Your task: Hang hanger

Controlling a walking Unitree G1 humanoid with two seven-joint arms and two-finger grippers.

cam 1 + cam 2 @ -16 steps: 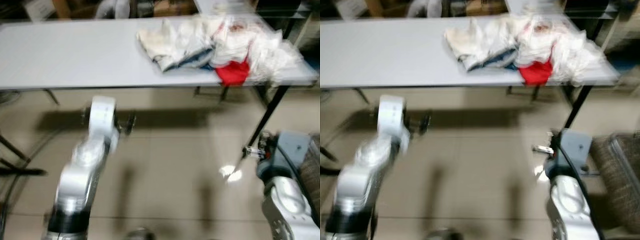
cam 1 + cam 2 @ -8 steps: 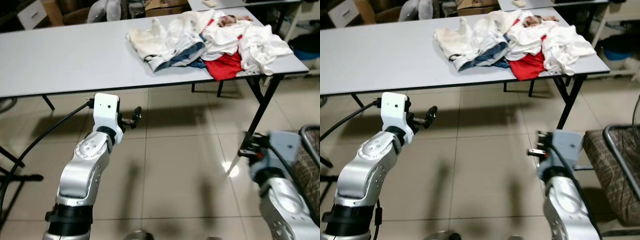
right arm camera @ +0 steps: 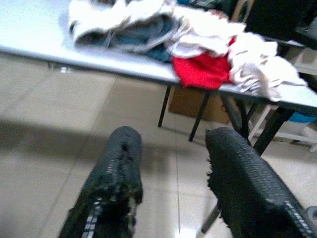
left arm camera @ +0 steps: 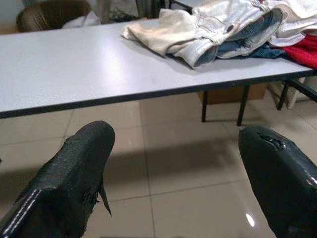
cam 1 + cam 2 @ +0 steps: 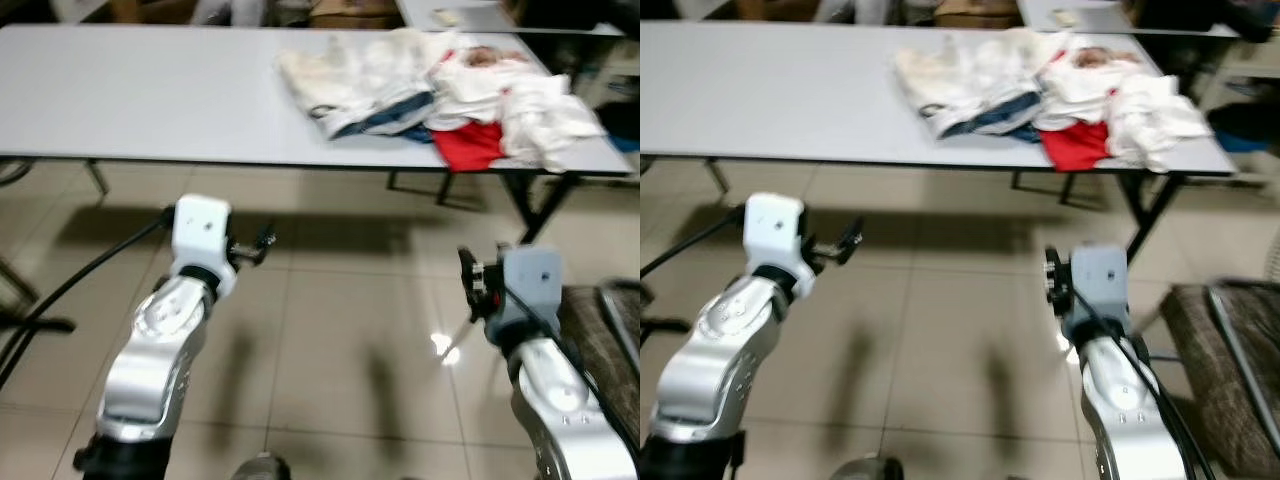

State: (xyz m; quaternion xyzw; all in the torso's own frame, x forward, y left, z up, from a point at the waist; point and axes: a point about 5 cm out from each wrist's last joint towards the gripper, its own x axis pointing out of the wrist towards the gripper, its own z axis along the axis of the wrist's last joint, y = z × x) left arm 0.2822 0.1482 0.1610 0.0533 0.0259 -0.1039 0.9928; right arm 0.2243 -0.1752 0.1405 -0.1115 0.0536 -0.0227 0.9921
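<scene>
While we stand off from the long grey table [image 5: 130, 100], both arms are raised in front of us over the tiled floor [image 5: 330, 330], short of the table's near edge. The clothes heap [image 5: 440, 85] lies toward the right end of the tabletop: cream and white pieces, a denim piece [image 4: 237, 37], and a red garment [image 3: 205, 69] drooping at the front edge. No hanger can be made out anywhere, so we cannot say where it is; it may be buried in the heap or out of frame.

Left gripper [image 4: 173, 183]: fingers spread wide, nothing between them, pointed at the bare middle stretch of table. Right gripper [image 3: 173, 183]: fingers parted, a narrower gap, also holding nothing, aimed toward the red garment and the table leg [image 3: 195, 116] under it.

Our judgement: the step in hand is approach and search. Best done by closing in squarely on the heap end and steadying the head, since the eye views are soft.

A brown chair with a metal-tube frame stands on the floor just right of the right arm. Containers: a cardboard box [image 3: 190, 101] stands under the table, contents hidden.
</scene>
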